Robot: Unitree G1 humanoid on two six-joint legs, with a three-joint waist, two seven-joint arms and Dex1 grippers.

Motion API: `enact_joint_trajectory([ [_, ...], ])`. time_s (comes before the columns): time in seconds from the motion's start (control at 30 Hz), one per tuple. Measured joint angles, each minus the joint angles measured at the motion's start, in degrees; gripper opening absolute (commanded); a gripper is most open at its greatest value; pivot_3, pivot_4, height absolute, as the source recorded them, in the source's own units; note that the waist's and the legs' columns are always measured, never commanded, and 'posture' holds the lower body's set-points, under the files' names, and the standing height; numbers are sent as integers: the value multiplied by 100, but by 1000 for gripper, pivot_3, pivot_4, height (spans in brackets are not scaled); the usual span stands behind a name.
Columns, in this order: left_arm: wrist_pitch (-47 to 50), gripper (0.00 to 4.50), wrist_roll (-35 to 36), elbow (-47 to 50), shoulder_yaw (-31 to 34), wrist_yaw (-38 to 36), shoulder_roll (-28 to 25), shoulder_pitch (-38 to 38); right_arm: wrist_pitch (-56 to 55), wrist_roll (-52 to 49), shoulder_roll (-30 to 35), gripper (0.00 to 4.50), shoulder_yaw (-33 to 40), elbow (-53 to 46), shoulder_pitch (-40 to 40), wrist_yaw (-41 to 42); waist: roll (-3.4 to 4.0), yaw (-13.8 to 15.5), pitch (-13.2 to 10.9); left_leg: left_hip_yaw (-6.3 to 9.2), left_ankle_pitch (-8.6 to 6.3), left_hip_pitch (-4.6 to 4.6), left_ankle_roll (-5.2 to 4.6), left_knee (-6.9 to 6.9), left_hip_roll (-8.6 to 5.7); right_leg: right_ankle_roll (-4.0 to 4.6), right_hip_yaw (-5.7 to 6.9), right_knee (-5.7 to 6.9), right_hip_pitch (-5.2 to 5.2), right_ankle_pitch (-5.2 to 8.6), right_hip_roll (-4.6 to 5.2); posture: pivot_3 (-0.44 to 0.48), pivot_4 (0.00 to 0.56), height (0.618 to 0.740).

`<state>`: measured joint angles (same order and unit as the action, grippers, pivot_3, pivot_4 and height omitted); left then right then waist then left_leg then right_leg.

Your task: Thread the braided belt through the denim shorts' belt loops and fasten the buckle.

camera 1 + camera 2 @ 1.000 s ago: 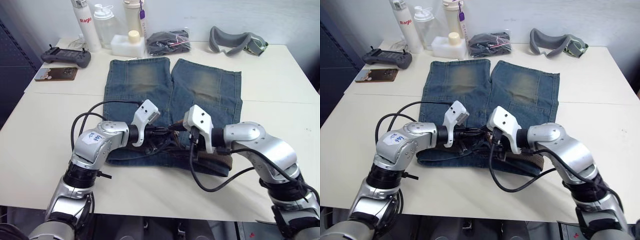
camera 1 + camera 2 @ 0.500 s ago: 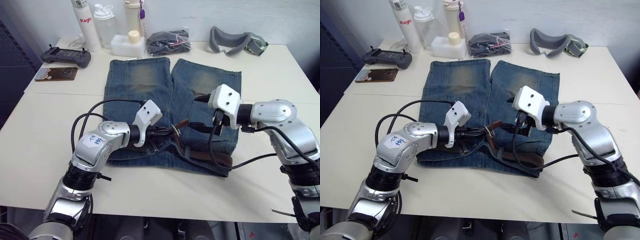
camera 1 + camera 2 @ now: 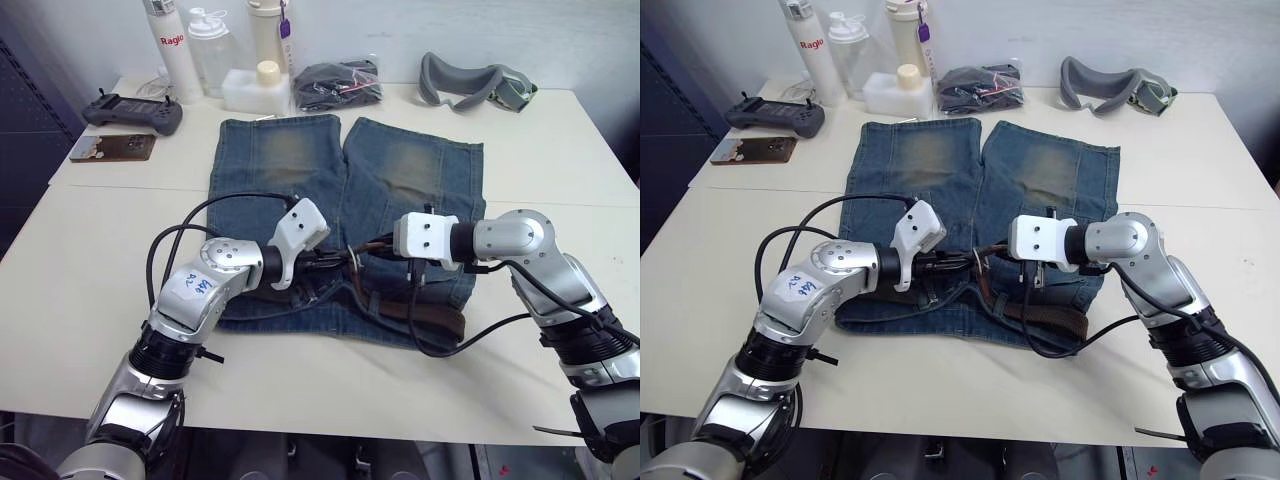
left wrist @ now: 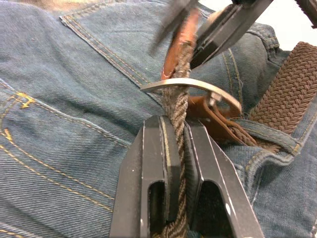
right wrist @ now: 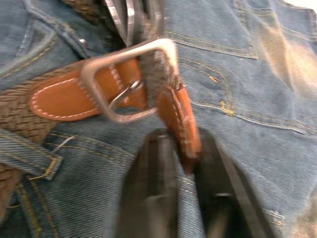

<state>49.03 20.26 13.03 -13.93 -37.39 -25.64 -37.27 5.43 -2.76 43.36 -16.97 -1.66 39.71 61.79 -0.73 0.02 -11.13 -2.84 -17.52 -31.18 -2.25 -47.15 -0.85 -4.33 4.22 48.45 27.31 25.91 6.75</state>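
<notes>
A: Belt [image 4: 177, 106] position?

B: The braided strap lies along the waistband of the denim shorts [image 3: 300, 165], near the front edge of the desk [image 3: 100, 260]. Its leather-tipped end passes through the silvery buckle [image 5: 130, 79] at the middle of the waist. A stretch of belt sits under a belt loop [image 5: 30, 154] beside the buckle.

A: What has changed?

B: A second ago both arms crowded over the waistband. Half a second ago the right gripper [image 3: 385, 243] pulled out toward the right hip. Now it is back at the buckle, jaws around the leather tip [image 5: 179, 124]. The left gripper [image 4: 176, 163] stays put, jaws closed on the braid just behind the buckle.

A: Is the right one gripping?

B: Looks pinched on the tip, though its wrist view is blurred.

A: Meaning for the task?

B: Threading looks mostly done; this is the fastening step. The prong [image 5: 121, 94] lies across the frame, and I cannot tell if it is seated in the weave.

A: Surroundings?

B: Bottles [image 3: 170, 50], a controller [image 3: 132, 111] and grey goggles [image 3: 470, 82] at the far edge, well apart.
</notes>
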Motion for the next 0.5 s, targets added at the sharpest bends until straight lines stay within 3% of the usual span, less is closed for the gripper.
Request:
enact_joint_trajectory([
  [0.13, 226, 2492, 200, 3, 195, -149, -22, -3, -282, 29, 56, 0, 64, 42, -1, 71, 0, -1, 0, 1, 0, 0, 0, 0, 0, 0, 0, 0, 1, 0, 0, 0, 150, 656],
  [0.27, 557, 4362, 682, 91, 660, -573, -523, -23, -824, 175, 440, 0, 266, 374, -42, 145, 0, -7, 0, 1, 1, 0, 1, 0, 0, 0, 1, -1, 1, 0, 0, 0, 150, 656],
  [0.4, 677, 4478, 934, 103, 1218, -826, -1062, -156, -1270, 222, 813, 0, 447, 674, -69, 312, 0, -8, 0, 1, 1, 0, 2, -1, 0, 0, 0, 0, 1, 0, 0, 0, 150, 656],
  [0.5, 705, 4478, 1049, 109, 1363, -907, -1176, -235, -1429, 224, 919, 0, 511, 865, -12, 427, 0, -5, 0, 1, 1, 0, 2, -4, 0, 0, 0, 0, 0, 0, 1, 0, 150, 656],
])
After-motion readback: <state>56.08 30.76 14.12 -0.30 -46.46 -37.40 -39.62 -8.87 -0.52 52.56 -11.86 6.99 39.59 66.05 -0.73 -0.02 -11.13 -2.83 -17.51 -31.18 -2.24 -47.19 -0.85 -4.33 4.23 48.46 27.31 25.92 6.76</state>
